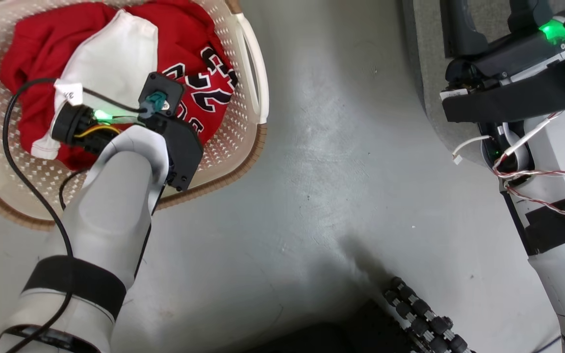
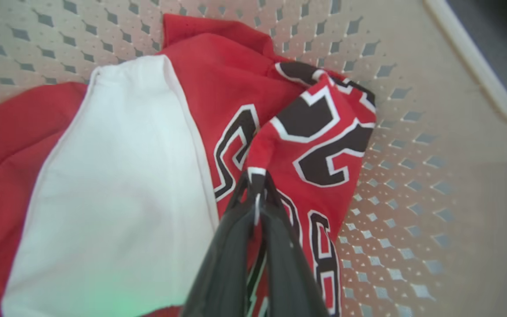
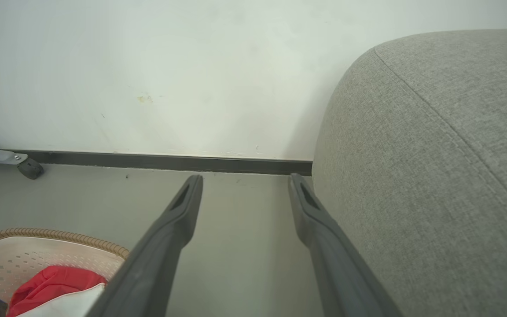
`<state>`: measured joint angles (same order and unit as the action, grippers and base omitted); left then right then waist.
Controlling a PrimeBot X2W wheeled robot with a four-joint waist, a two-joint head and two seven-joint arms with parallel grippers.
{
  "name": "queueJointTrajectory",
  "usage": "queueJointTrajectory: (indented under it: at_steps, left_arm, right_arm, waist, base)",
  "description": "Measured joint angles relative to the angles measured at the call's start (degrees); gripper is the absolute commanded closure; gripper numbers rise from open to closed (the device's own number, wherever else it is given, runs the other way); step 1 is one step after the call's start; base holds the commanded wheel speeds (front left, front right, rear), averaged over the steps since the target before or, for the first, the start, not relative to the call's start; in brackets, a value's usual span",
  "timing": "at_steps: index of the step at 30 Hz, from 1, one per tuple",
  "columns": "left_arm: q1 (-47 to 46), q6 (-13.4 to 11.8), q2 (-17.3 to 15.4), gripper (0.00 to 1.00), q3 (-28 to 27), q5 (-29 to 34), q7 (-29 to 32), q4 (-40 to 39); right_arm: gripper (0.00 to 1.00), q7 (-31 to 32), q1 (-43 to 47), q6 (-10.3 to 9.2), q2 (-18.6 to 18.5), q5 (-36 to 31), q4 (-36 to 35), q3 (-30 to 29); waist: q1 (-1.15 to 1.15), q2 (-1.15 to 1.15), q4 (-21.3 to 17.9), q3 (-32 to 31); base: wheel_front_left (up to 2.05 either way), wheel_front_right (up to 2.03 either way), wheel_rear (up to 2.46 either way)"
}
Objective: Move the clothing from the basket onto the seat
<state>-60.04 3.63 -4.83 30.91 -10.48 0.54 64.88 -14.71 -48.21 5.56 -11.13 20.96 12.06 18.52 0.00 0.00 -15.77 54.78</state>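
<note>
The left end effector (image 2: pixel 257 184) is inside the basket (image 2: pixel 416 127). Its two dark fingers (image 2: pixel 227 246) are pinched together on a raised fold of the red jersey (image 2: pixel 319 132), at the black, white-outlined numbers. The rest of the clothing (image 2: pixel 209 75) lies heaped on the basket's perforated bottom, red cloth with a broad white panel (image 2: pixel 117 176) just beside the gripped fold, all within the brown woven rim (image 1: pixel 228 176). The right end effector (image 3: pixel 245 180) hangs outside the basket over the grey floor (image 3: pixel 236 207), fingers spread wide and holding nothing. The light-grey seat (image 3: pixel 434 145) stands apart from the basket, just beside that end effector.
</note>
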Motion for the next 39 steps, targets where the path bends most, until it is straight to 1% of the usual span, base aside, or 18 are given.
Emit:
queueJointTrajectory:
  at_steps: [6, 17, 22, 24, 28, 29, 39]
  left_arm:
    - [2.86, -0.1, 1.04, 1.0, -1.32, -1.59, -4.74, 0.31]
    - [8.03, 0.43, 2.56, 1.0, -3.92, -6.9, -12.9, 0.55]
    - [9.96, 0.49, 2.71, 1.0, -4.91, -8.62, -13.84, 0.53]
    - [10.71, 0.98, 2.74, 1.0, -5.17, -9.72, -13.95, 0.48]
    - [12.56, 1.03, 2.87, 1.0, -5.64, -10.89, -14.52, 0.02]
    - [13.0, 1.49, 2.9, 1.0, -5.76, -11.23, -14.54, -0.27]
    - [19.09, 1.94, 2.98, 1.0, -2.5, -16.97, -14.83, -8.55]
  right_arm:
    - [0.0, 0.0, 1.77, 0.48, -0.31, -0.41, 2.75, -0.81]
    - [0.0, 0.0, 4.47, 0.88, -2.45, -1.83, 7.65, -1.55]
    - [0.0, 0.0, 6.15, 1.01, -2.94, -1.86, 9.81, -1.82]
    - [0.0, 0.0, 6.97, 1.02, -2.89, -1.91, 10.57, -1.75]
    - [0.0, 0.0, 8.74, 1.08, -2.71, -1.91, 12.13, -1.45]
    - [0.0, 0.0, 9.27, 1.08, -2.64, -1.91, 12.5, -1.4]
    - [0.0, 0.0, 13.99, 1.25, -2.43, -1.91, 16.3, -1.18]
  waist:
    - [0.0, 0.0, 1.27, -3.62]
    - [-0.01, 0.0, 4.98, -11.72]
    - [-0.01, 0.0, 7.05, -15.65]
    - [-0.01, -0.01, 7.87, -17.26]
    - [-0.01, -0.01, 9.42, -20.55]
    - [-0.01, -0.01, 9.8, -21.39]
    - [0.0, -0.01, 13.26, -29.8]
  base:
    - [0.0, 0.0, 0.0]
    - [0.0, 0.0, 0.0]
    - [0.0, 0.0, 0.0]
    - [0.0, 0.0, 0.0]
    - [0.0, 0.0, 0.0]
    - [0.0, 0.0, 0.0]
    - [0.0, 0.0, 0.0]
